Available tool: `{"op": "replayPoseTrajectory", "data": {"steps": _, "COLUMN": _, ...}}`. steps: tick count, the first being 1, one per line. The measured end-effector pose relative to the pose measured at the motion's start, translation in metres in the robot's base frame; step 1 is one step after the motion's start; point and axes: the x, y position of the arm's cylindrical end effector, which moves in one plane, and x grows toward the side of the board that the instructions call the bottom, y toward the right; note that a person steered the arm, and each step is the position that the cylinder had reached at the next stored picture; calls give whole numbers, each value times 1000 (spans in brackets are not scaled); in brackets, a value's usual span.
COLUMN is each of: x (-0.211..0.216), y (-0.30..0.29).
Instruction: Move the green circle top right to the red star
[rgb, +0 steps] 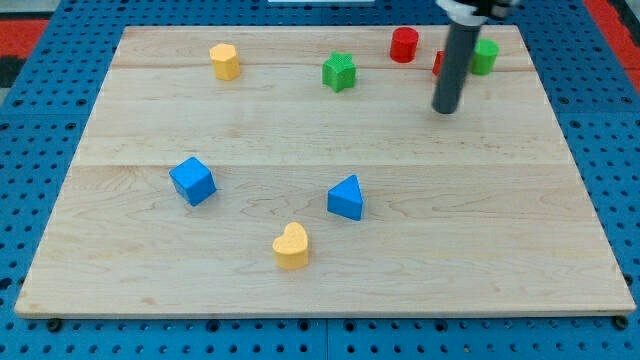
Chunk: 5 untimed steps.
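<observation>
Status for you: my tip (446, 109) sits on the board (300, 280) near the view's top right. There is no hand to spread or pinch here, just a bare rod, and nothing is held. It touches no block that you can see.

The green circle (485, 56) is just up and to the view's right of my tip, partly behind the rod. A sliver of red (438, 64) shows just left of the rod, above my tip; judge that to be the red star, but the rod hides most of it, so the shape is unconfirmed. The red cylinder (404, 44) sits further up and to the left of my tip.

Progress call: the green circle already looks close to that red piece, on its right and a touch higher. You can't tell whether they touch, since the rod covers the gap. Likely most of the move is done; what's left is a small trim, or none.

Others, all well apart from my tip: green star (339, 72) to its left, yellow block (225, 61) far left, blue triangle (346, 198) below-left, yellow heart (291, 246) further down, blue cube (192, 181) far below-left.
</observation>
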Motion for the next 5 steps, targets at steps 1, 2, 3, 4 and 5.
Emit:
{"op": "replayPoseTrajectory", "data": {"steps": 1, "x": -42, "y": 34}}
{"op": "replayPoseTrajectory", "data": {"steps": 2, "x": -98, "y": 36}}
{"op": "replayPoseTrajectory", "data": {"steps": 3, "x": -99, "y": 39}}
{"op": "replayPoseTrajectory", "data": {"steps": 4, "x": -86, "y": 67}}
{"op": "replayPoseTrajectory", "data": {"steps": 5, "x": -91, "y": 107}}
